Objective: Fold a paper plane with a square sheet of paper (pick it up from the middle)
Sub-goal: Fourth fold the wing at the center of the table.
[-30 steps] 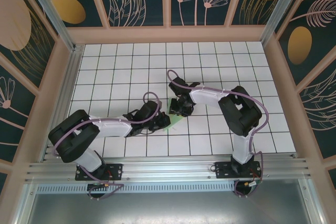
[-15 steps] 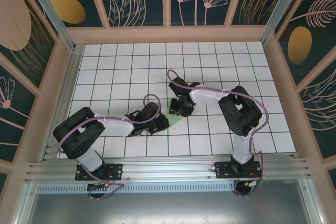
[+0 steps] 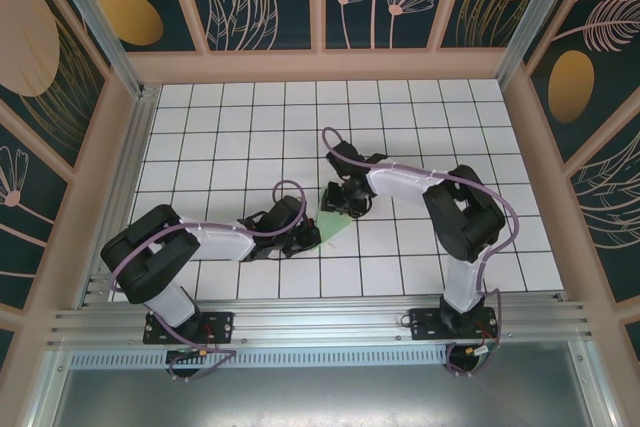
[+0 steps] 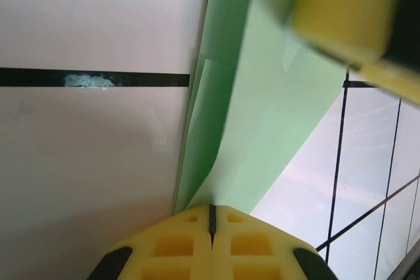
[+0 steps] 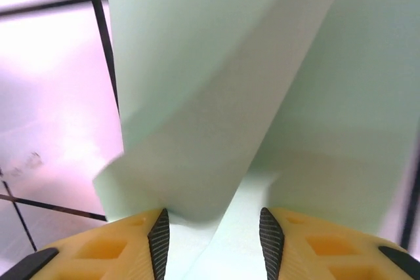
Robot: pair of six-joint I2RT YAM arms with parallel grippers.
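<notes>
With the left gripper (image 4: 211, 213) pinching the near end of the light green paper (image 4: 262, 129), jaws pressed fully together on it, and overlapping layers fanning away from the yellow fingertips over the white tiled table (image 4: 85, 162). Standing partly open at the right gripper (image 5: 211, 227), fingers apart on either side of a raised flap and apparently not clamping it, going by the plain gap between the pads. Lying, in the overhead view, as a small pointed green wedge on the tiles between the two grippers, near the middle of the table and a little toward its near side, touching both sets of fingers. Judging the work as partway through: already past the flat square, with several creases made, layers stacked along one long edge and a taper forming toward one end, but not yet reading as a slim, closed dart. Probably leaving the later folds to do, such as narrowing the body, setting the wings and pressing the creases flat, though counting the folds exactly is not possible from such close, blurred wrist views.
</notes>
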